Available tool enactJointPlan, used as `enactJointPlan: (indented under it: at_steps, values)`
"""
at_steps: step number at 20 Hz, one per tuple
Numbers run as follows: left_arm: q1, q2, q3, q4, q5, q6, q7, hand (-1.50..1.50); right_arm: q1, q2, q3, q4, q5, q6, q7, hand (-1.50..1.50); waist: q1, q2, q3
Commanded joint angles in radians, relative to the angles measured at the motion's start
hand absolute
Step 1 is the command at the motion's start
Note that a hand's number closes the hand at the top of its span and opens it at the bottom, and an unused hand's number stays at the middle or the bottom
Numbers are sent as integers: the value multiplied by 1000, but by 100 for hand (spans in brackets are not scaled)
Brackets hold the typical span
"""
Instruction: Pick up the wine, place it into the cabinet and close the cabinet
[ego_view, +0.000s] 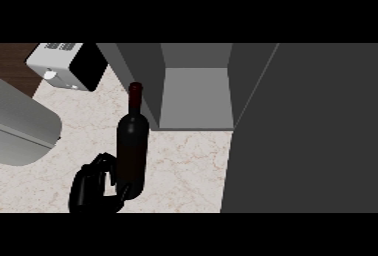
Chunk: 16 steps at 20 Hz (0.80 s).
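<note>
A dark wine bottle (131, 145) with a red capped neck is standing on the pale marble tabletop (184, 160), just in front of an open grey cabinet (193, 95) whose door (310, 130) is swung out on the right. One black hand (94, 187) is showing at the lower left edge, its fingers (127, 192) curling round the bottle's base; which arm it belongs to is unclear, and no other hand is showing. To do this lift well, the grasp probably needs to keep the bottle upright, raise it straight off the tabletop, then carry it forward into the cabinet opening without clipping the left wall. A white appliance (65, 65) is sitting at the far left.
</note>
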Motion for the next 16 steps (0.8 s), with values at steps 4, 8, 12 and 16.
enactJointPlan:
  at_steps: [4, 8, 12, 16]
  values:
    - [150, -15, -94, -368, -32, 105, 213, 150, 28, 17, -11, -38, -2, 7, -11, -150, 3, 1, 0]
    - [99, -67, -145, -421, -102, 188, 240, 150, 50, 35, 28, -102, 35, -12, 2, -150, -2, 1, -1]
    - [26, -58, -132, -443, -109, 214, 362, 150, 52, -13, -71, -82, -83, 25, -12, -150, -6, 2, 0]
    - [-45, -96, -182, -459, -138, 292, 424, 150, 60, -19, -85, -114, -93, 15, 15, -150, -8, 2, -1]
